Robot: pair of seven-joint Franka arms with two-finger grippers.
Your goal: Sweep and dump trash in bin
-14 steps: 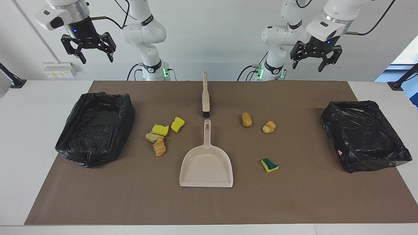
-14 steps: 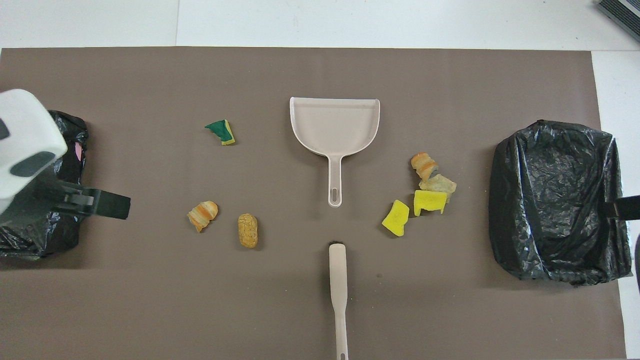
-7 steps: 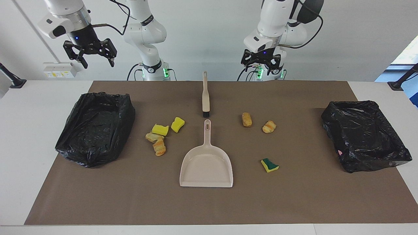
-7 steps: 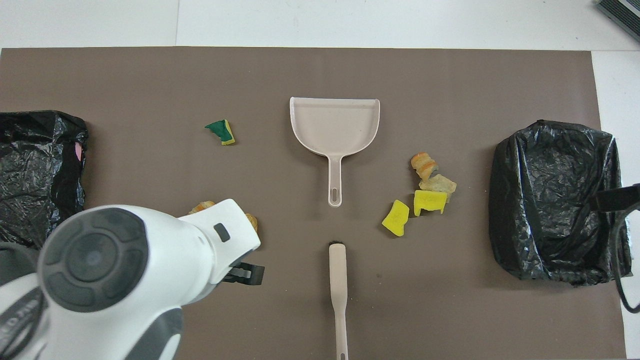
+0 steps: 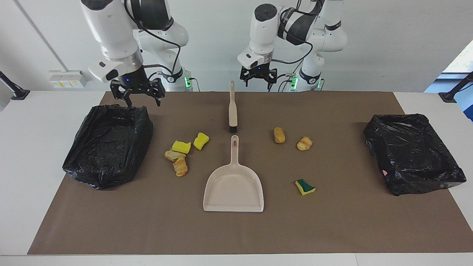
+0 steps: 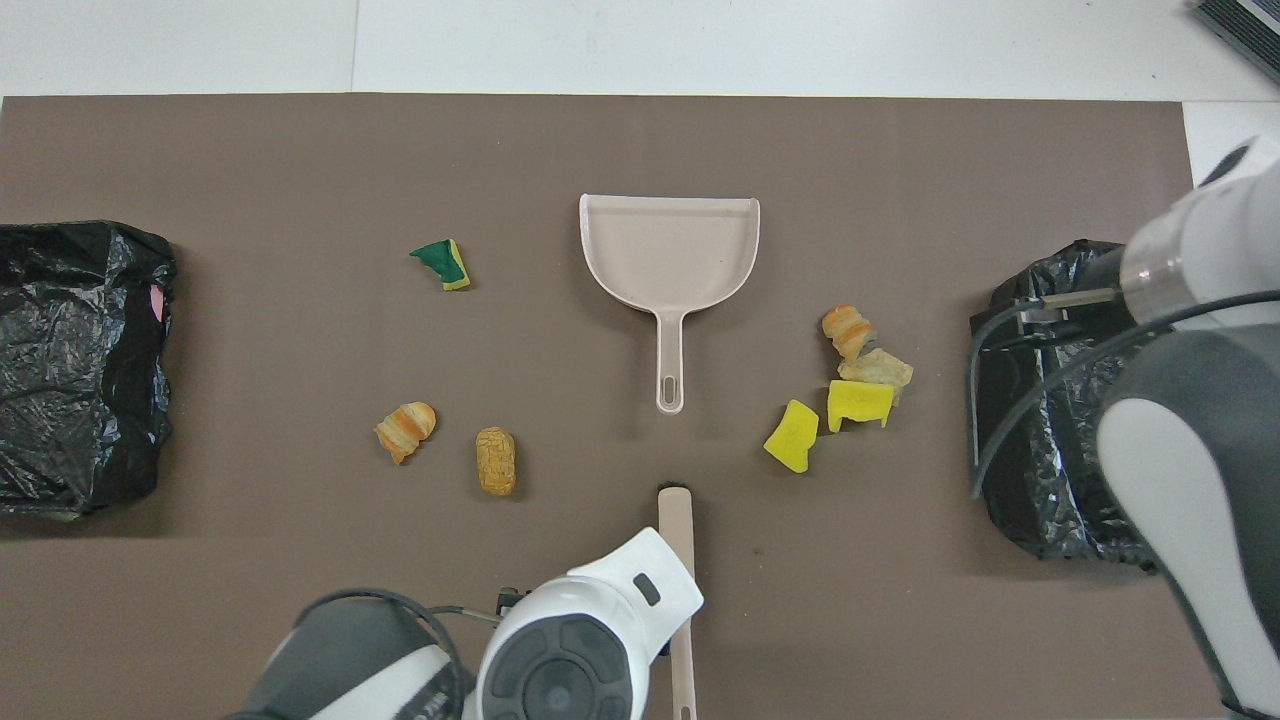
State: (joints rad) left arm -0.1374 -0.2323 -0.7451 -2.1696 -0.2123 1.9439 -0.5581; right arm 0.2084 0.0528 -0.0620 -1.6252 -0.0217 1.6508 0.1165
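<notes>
Trash lies in two groups on the brown mat. Two yellow sponge chunks point(image 5: 181, 146) point(image 6: 860, 403) and two bread-like pieces point(image 5: 180, 167) sit beside the beige dustpan point(image 5: 233, 188) point(image 6: 668, 250), toward the right arm's end. Two more bread pieces point(image 5: 279, 135) point(image 5: 304, 143) and a yellow-and-green sponge point(image 5: 305, 187) point(image 6: 443, 263) lie toward the left arm's end. The beige brush point(image 5: 232, 109) point(image 6: 676, 520) lies nearer the robots than the dustpan. My left gripper point(image 5: 258, 82) hangs open beside the brush's handle end. My right gripper point(image 5: 142, 101) hangs open over the black-lined bin point(image 5: 107, 144).
A second black-lined bin point(image 5: 414, 151) point(image 6: 80, 360) stands at the left arm's end of the mat. In the overhead view the left arm's hand point(image 6: 590, 640) covers part of the brush handle and the right arm point(image 6: 1200, 420) covers much of its bin.
The left gripper has swung from over its end's bin inward and down to the brush handle. The right gripper has come down over its bin's edge. Nothing on the mat has moved.
</notes>
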